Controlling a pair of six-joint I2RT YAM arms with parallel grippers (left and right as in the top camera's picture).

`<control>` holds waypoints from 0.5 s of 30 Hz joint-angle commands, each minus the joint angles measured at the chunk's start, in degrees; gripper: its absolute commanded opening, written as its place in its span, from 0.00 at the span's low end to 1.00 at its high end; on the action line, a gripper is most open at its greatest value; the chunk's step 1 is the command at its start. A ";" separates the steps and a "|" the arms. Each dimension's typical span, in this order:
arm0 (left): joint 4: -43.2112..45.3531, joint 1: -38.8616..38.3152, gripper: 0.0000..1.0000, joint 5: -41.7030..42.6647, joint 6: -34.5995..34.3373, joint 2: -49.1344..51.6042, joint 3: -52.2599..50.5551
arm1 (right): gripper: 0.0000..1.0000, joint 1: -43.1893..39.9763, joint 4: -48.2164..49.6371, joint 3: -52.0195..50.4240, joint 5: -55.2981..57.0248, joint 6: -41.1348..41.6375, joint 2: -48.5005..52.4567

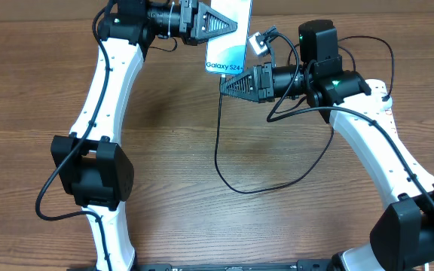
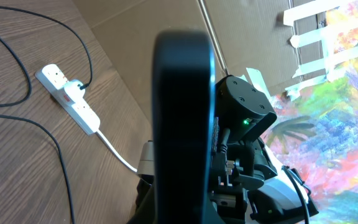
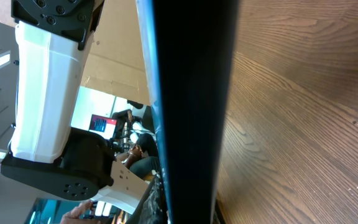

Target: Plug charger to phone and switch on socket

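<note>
My left gripper (image 1: pixel 227 25) is shut on the phone (image 1: pixel 230 41) near its upper end and holds it above the table, blue screen up, "Galaxy" text at the near edge. The phone shows edge-on as a dark bar in the left wrist view (image 2: pixel 185 124) and the right wrist view (image 3: pixel 194 93). My right gripper (image 1: pixel 224 83) is at the phone's near short edge, shut where the charger cable (image 1: pixel 220 154) starts. The connector tip is hidden. The socket (image 2: pixel 70 102) lies on the table with a plug in it, and is partly hidden behind my right arm in the overhead view.
The charger's black cable loops across the table middle (image 1: pixel 277 184) (image 2: pixel 17 68) and past the socket. The socket's white cord (image 2: pixel 118 154) runs toward the arms. A cardboard wall (image 2: pixel 166 15) and a colourful painting (image 2: pixel 347 93) stand behind the table.
</note>
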 commanded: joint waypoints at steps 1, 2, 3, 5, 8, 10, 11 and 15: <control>-0.09 -0.94 0.04 5.40 -0.57 -0.68 1.01 | 0.04 0.15 1.75 1.29 2.29 0.20 -1.75; -0.09 -0.94 0.04 5.40 -0.57 -0.68 1.01 | 0.04 0.13 2.10 1.29 2.29 0.20 -1.75; -0.09 -0.94 0.04 5.40 -0.59 -0.68 1.01 | 0.04 0.13 2.19 1.29 2.29 0.17 -1.75; -0.09 -0.94 0.04 5.40 -1.49 -0.68 1.01 | 0.04 0.15 2.32 1.29 2.05 -0.63 -1.75; -0.09 -0.92 0.04 5.40 -2.29 -0.68 1.01 | 0.04 0.15 2.32 1.29 2.05 -1.75 -1.75; -0.09 -0.94 0.04 5.40 -2.29 -0.68 1.01 | 0.04 0.15 2.69 1.27 2.08 -1.77 -1.75; -0.09 -0.94 0.04 5.40 -2.29 -0.68 1.01 | 0.04 0.15 3.02 1.29 2.05 -1.75 -1.75; -0.09 -0.94 0.04 5.40 -2.80 -0.68 1.01 | 0.04 0.15 3.06 1.27 2.05 -1.73 -1.75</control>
